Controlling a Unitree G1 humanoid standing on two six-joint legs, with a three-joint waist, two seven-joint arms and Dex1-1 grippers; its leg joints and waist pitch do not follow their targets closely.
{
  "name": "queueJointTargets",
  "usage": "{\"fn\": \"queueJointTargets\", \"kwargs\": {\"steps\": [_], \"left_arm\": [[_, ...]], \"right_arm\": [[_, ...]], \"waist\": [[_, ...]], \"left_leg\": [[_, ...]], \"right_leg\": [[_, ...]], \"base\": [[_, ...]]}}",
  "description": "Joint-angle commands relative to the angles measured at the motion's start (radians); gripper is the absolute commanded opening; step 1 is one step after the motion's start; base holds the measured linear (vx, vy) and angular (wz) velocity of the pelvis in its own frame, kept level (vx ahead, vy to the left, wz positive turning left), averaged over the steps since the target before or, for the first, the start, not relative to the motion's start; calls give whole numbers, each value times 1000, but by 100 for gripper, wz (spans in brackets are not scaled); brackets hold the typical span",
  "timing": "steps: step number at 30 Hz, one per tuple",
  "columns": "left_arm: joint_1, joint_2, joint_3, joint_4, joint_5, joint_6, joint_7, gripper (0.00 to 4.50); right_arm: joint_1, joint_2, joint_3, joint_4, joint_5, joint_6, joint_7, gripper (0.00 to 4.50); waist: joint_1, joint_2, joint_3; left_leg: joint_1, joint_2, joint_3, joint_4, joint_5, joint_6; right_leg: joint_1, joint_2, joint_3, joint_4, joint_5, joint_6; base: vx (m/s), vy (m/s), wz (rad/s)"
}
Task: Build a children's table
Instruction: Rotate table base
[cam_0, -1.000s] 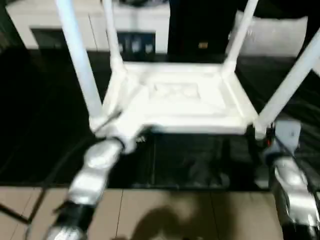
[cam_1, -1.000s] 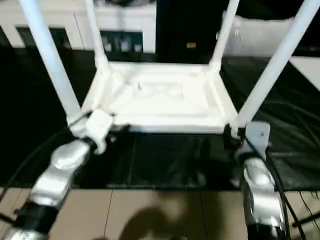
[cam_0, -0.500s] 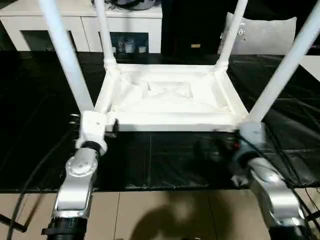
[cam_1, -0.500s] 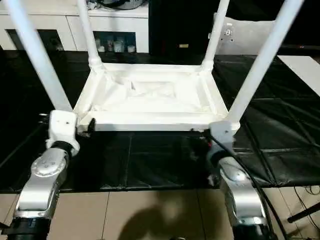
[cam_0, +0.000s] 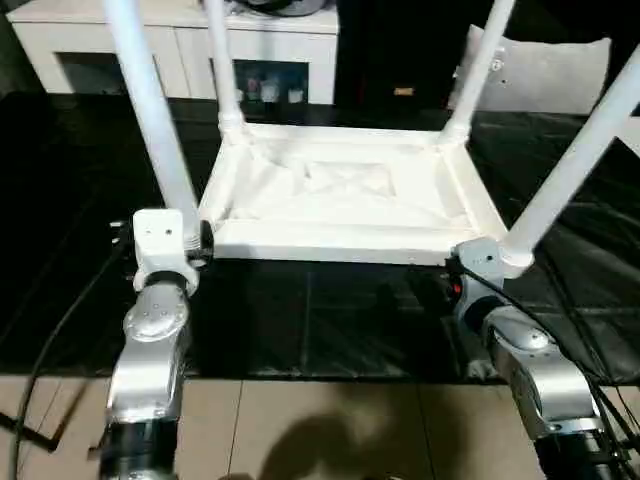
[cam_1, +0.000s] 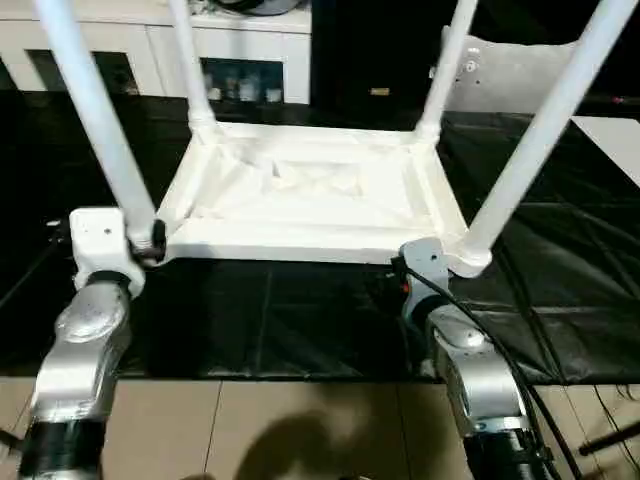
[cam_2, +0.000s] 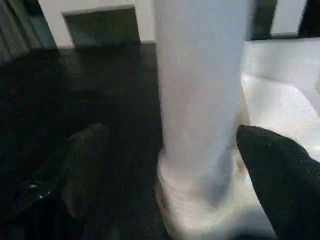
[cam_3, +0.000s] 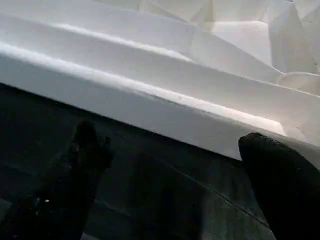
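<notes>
1. Left eye view has the tabletop (cam_0: 345, 195) lying upside down on a black mat (cam_0: 330, 320), ribbed underside up, with four legs (cam_0: 155, 120) rising from its corners; their upper ends are cut off by the frame.
2. Left gripper (cam_2: 172, 165) sits at the tabletop's near left corner, its black fingers (cam_2: 280, 170) spread either side of that leg's base.
3. Right gripper (cam_3: 170, 165) hovers beside the tabletop's near edge, fingers apart, touching nothing I can make out.
4. Beyond the tabletop stands a white cabinet (cam_0: 200, 50), partly hidden by the legs.
</notes>
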Motion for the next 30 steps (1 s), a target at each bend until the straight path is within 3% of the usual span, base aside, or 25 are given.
{"fn": "queueJointTargets", "kwargs": {"steps": [1,2,4,5,6,7,10,12,13,14,16,21,22,25,26,27,30], "left_arm": [[-69,35,16,118,-11,-52,-18,448],[-79,40,18,134,-14,-56,-22,448],[-150,84,8,246,-39,-106,-119,448],[-163,96,-1,266,-42,-114,-152,448],[-170,107,-10,279,-44,-122,-184,448],[-177,115,-16,293,-46,-131,-204,448],[-213,151,-31,388,-90,-185,-351,448],[-226,170,-47,426,-114,-205,-453,448],[-235,180,-54,450,-125,-218,-503,448],[-235,190,-68,457,-144,-208,-586,448],[-230,205,-91,461,-171,-184,-713,448],[-166,225,-176,345,-267,-83,-995,448],[-160,217,-203,336,-268,-91,-1020,448],[-156,198,-235,329,-270,-108,-1063,448],[-156,194,-239,328,-271,-109,-1072,448],[-155,189,-244,326,-273,-109,-1086,448],[-146,151,-280,269,-308,-77,-1150,448]], "right_arm": [[-11,0,-17,4,20,4,21,450],[-13,0,-18,4,21,5,25,450],[-16,-9,-9,15,8,21,36,450],[-18,-12,-10,25,2,25,28,450],[-21,-12,-15,35,4,28,28,450],[-23,-12,-18,41,8,31,28,450],[-39,-13,-39,79,16,52,14,450],[-51,-14,-44,107,13,53,6,450],[-57,-15,-45,121,7,53,2,450],[-68,-14,-48,143,5,56,-1,450],[-88,-11,-56,180,2,54,-13,450],[-143,-18,-64,295,1,-8,-1,450],[-166,-22,-67,346,-7,-77,9,450],[-196,-24,-80,408,-4,-124,22,450],[-200,-24,-81,417,-4,-129,24,450],[-207,-26,-83,431,-4,-137,27,450],[-247,-37,-69,503,-18,-185,52,450]], "waist": [[5,7,-64],[3,2,-65],[8,19,-74],[7,14,-72],[6,11,-75],[6,15,-76],[7,12,-76],[8,7,-74],[8,12,-74],[8,7,-72],[12,13,-71],[28,14,-73],[30,12,-72],[29,9,-71],[27,-6,-70],[29,0,-70],[22,-1,-69]], "left_leg": [[0,16,-7,-71,-154,56],[0,11,-4,-69,-160,55],[3,15,-12,-69,-130,41],[3,13,-10,-67,-120,42],[2,14,-10,-67,-110,37],[1,17,-9,-67,-101,35],[4,13,-5,-65,-111,42],[5,14,-4,-67,-115,39],[6,17,-4,-68,-125,30],[7,17,-3,-69,-129,29],[13,21,-2,-72,-143,15],[18,27,1,-74,-138,-7],[18,26,4,-73,-140,-6],[11,22,4,-72,-144,1],[9,22,6,-73,-144,7],[9,22,3,-73,-149,9],[7,24,3,-71,-150,9]], "right_leg": [[53,-50,49,-74,-325,-61],[52,-47,49,-78,-330,-53],[59,-52,51,-60,-248,-76],[57,-50,52,-64,-227,-82],[61,-51,53,-53,-187,-105],[62,-55,54,-46,-151,-135],[62,-57,54,-49,-160,-161],[62,-59,55,-52,-180,-160],[62,-60,56,-48,-192,-163],[61,-60,55,-52,-203,-160],[57,-64,58,-52,-226,-167],[55,-70,62,-40,-191,-197],[54,-69,62,-38,-173,-205],[64,-69,63,-42,-187,-196],[65,-71,63,-45,-202,-190],[66,-74,63,-46,-240,-183],[66,-76,62,-52,-296,-171]], "base": [[0,0,0],[0,0,0],[0,0,0],[0,0,0],[0,0,0],[0,0,0],[0,0,0],[0,0,0],[0,0,0],[0,0,0],[0,0,0],[0,0,0],[0,0,0],[0,0,0],[0,0,0],[0,0,0],[0,0,0]]}}
